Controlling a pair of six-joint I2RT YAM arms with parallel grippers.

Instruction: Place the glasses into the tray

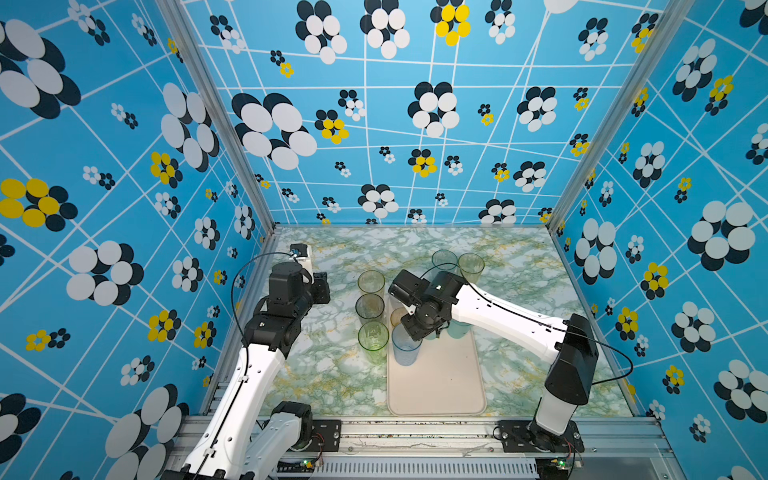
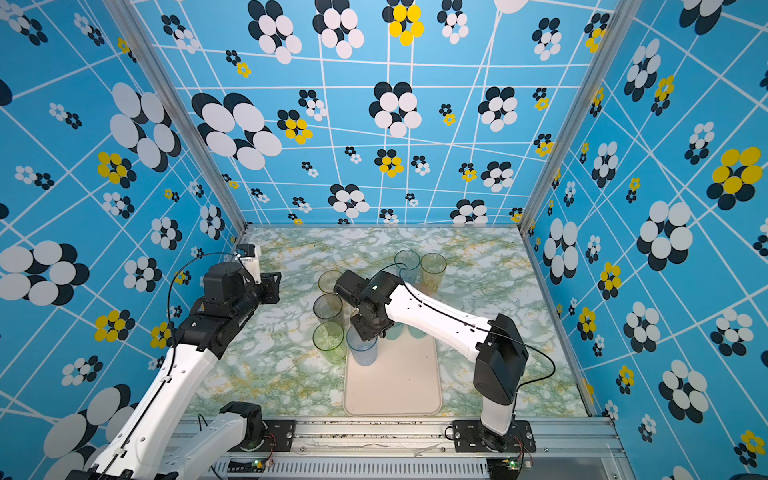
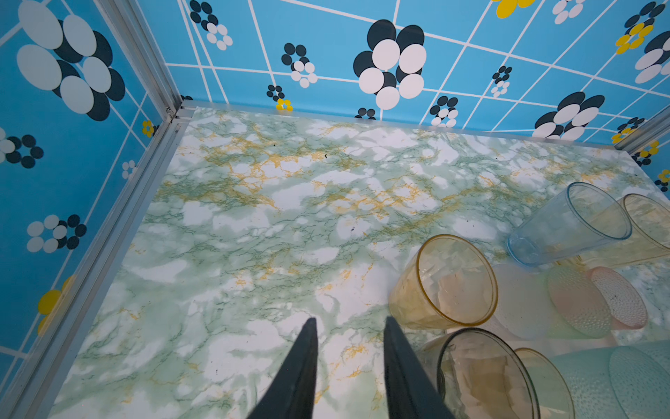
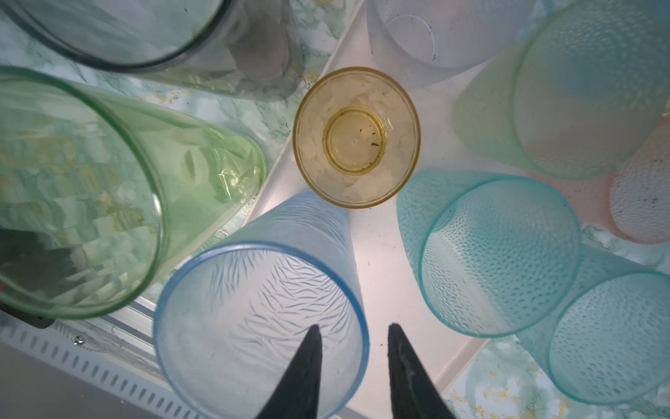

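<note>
The cream tray (image 1: 440, 382) (image 2: 395, 382) lies on the marble table, front centre. A frosted blue glass (image 1: 405, 351) (image 4: 253, 308) stands upright at the tray's left edge. My right gripper (image 4: 353, 326) hovers over its rim with one finger above the inside and one outside; the jaws are open and clear of the wall. A small amber glass (image 4: 357, 136), a teal glass (image 4: 496, 254) and a whitish glass (image 4: 427, 32) also stand in the tray. My left gripper (image 3: 350, 319) is open over bare table at the back left, holding nothing.
Left of the tray stand a green glass (image 1: 373, 338), a smoky grey glass (image 1: 369, 307) and a yellow glass (image 1: 371, 282) in a row. A clear bluish glass (image 1: 444, 259) and an amber one (image 1: 471, 264) stand behind the right arm. Patterned walls enclose three sides.
</note>
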